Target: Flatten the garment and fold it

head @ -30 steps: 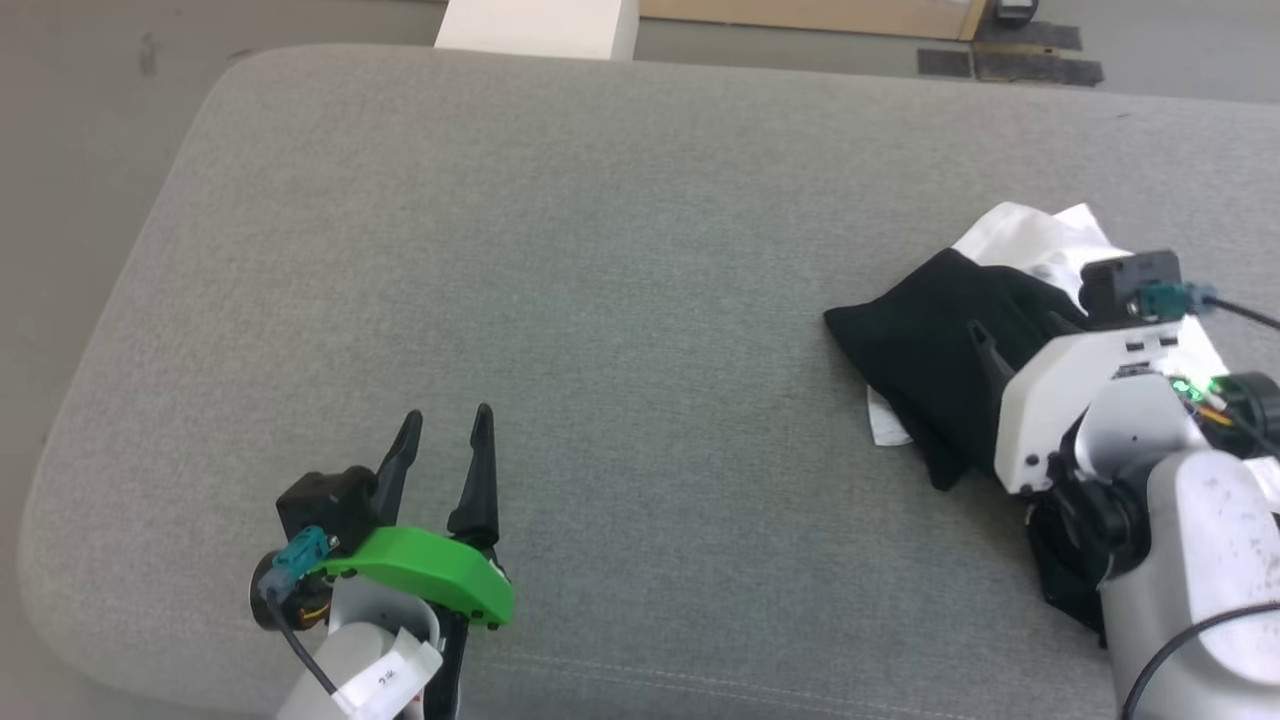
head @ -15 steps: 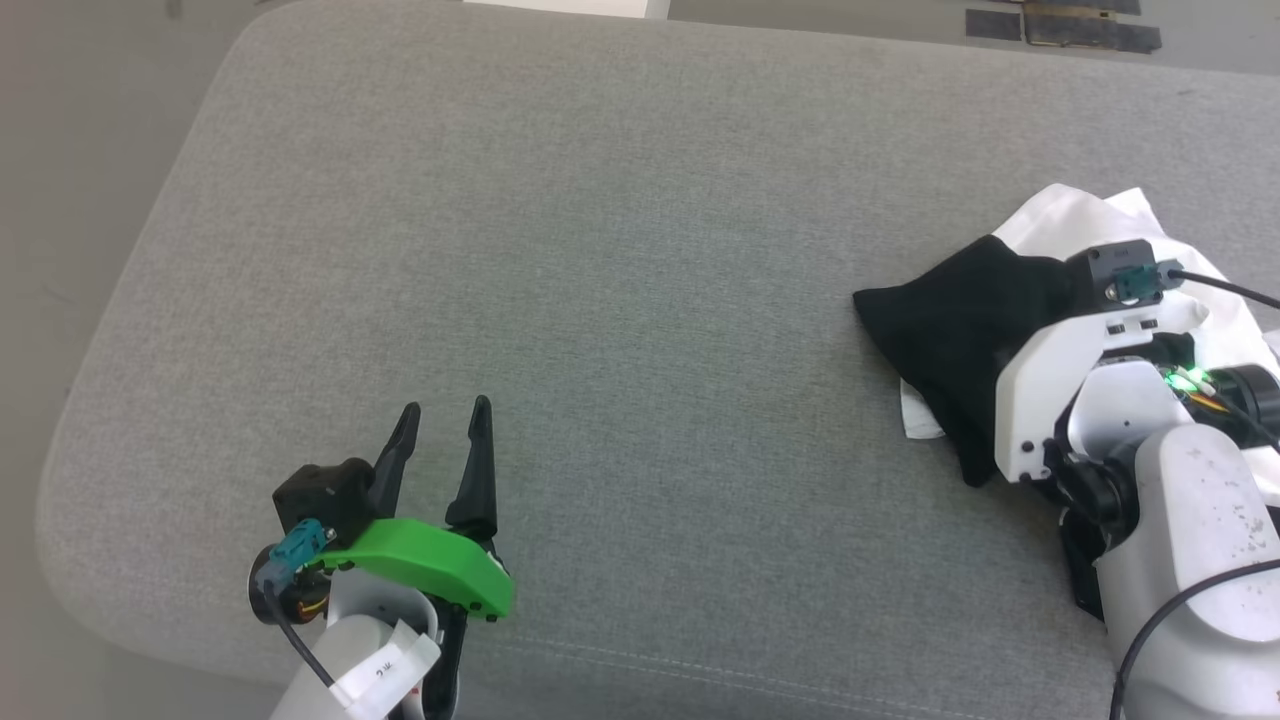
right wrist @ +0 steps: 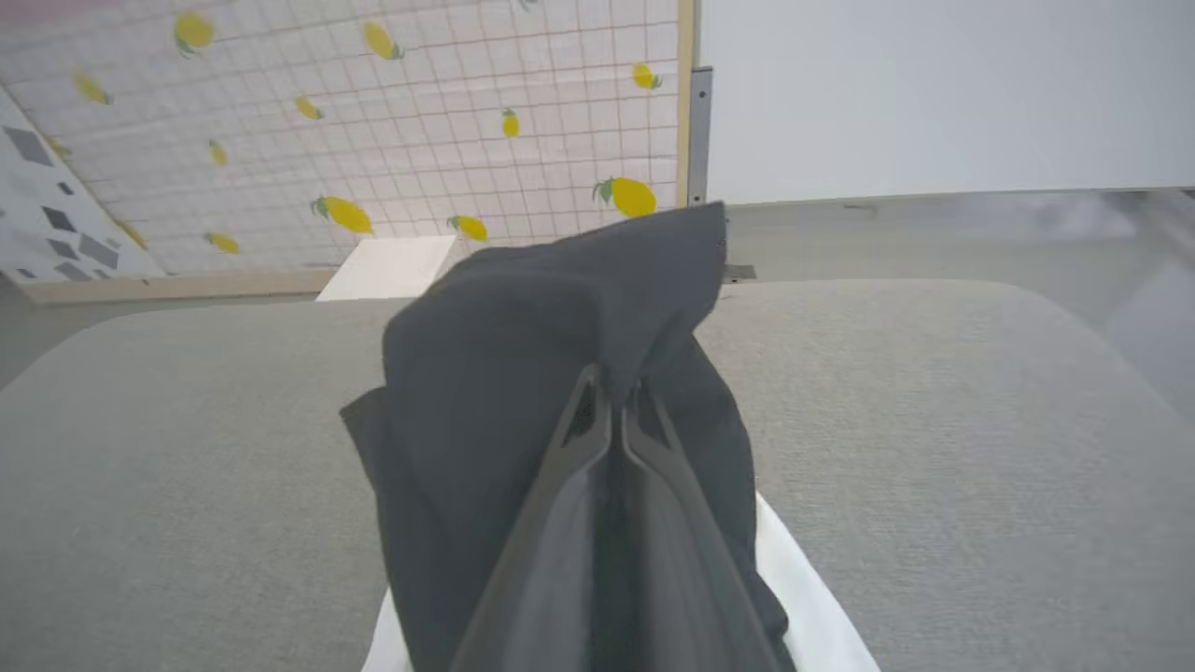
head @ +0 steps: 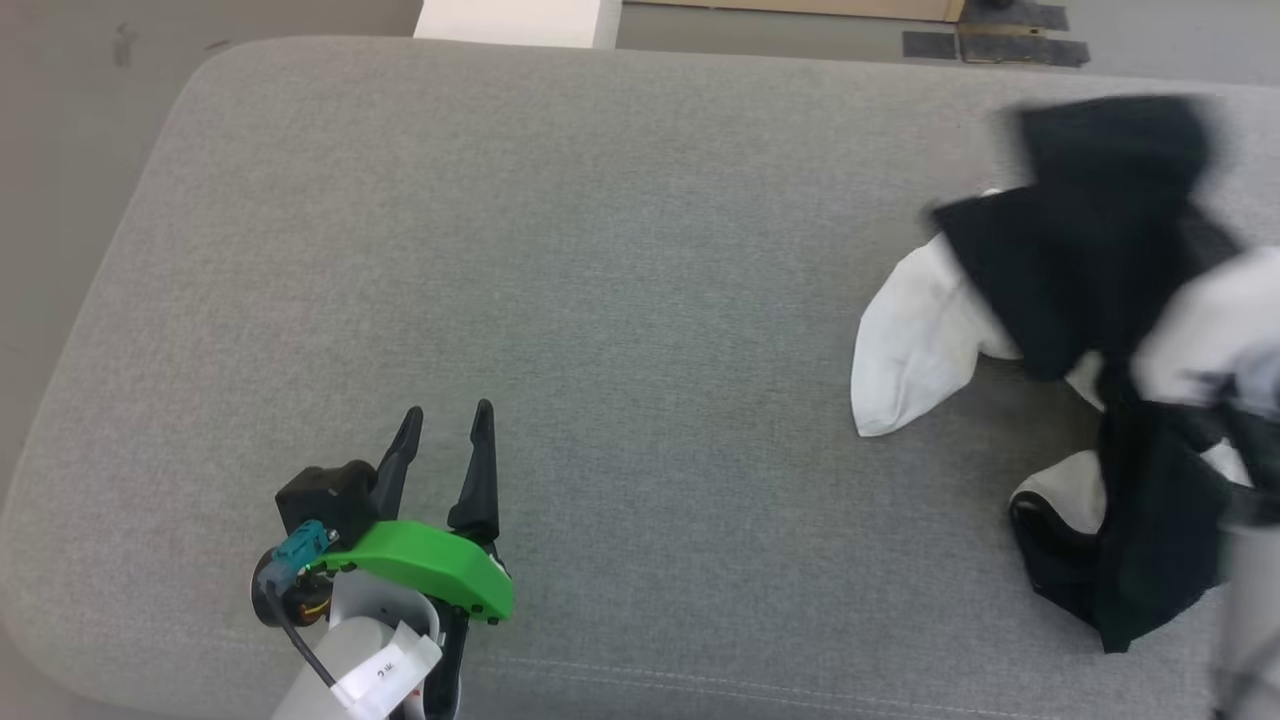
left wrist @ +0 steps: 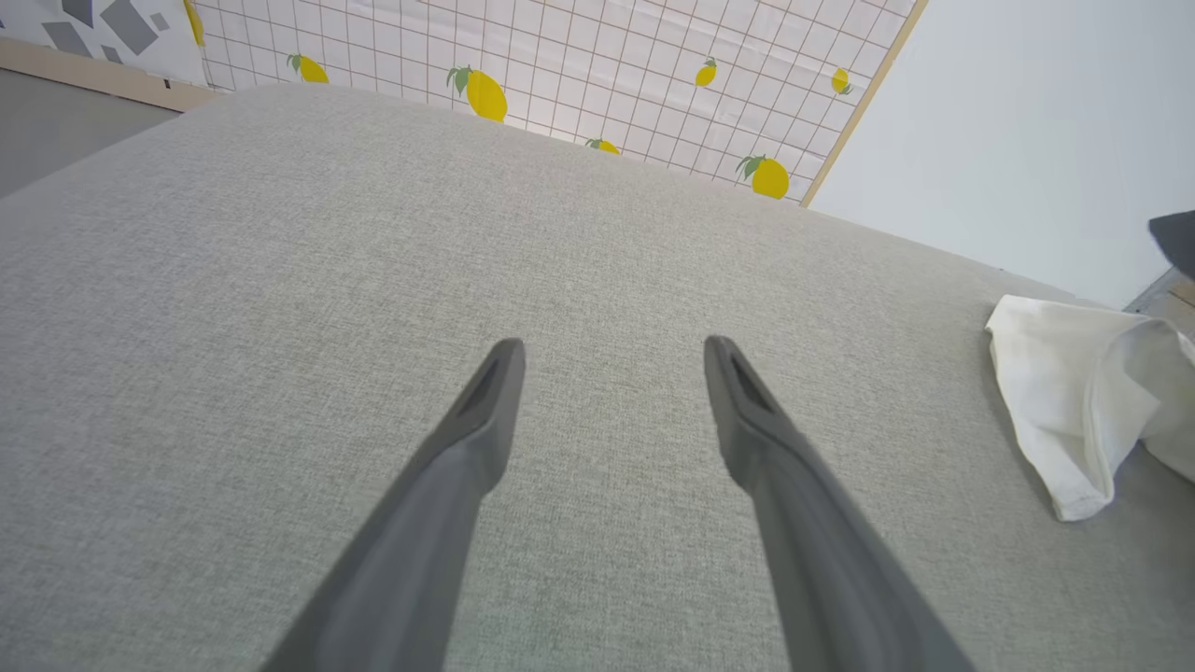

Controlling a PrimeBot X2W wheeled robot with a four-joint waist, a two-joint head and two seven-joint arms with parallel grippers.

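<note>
The right gripper (right wrist: 611, 387) has its two fingers pressed together on a black fold of the shirt (right wrist: 523, 373). The cloth is pinched at the tips and bunches up over and in front of them. More black cloth hangs down on both sides of the fingers, and a white part lies under them on the grey cushion (right wrist: 934, 467). In the head view the shirt looks blurry, with a white flap sticking out toward the left gripper (head: 445, 425). That gripper is well apart from the shirt. Its fingers are spread wide with nothing between them, over bare cushion. A white bit of shirt lies off to its right — not touching. Past the right gripper's tips stands a wall (right wrist: 373, 140) with yellow lemons on it.
</note>
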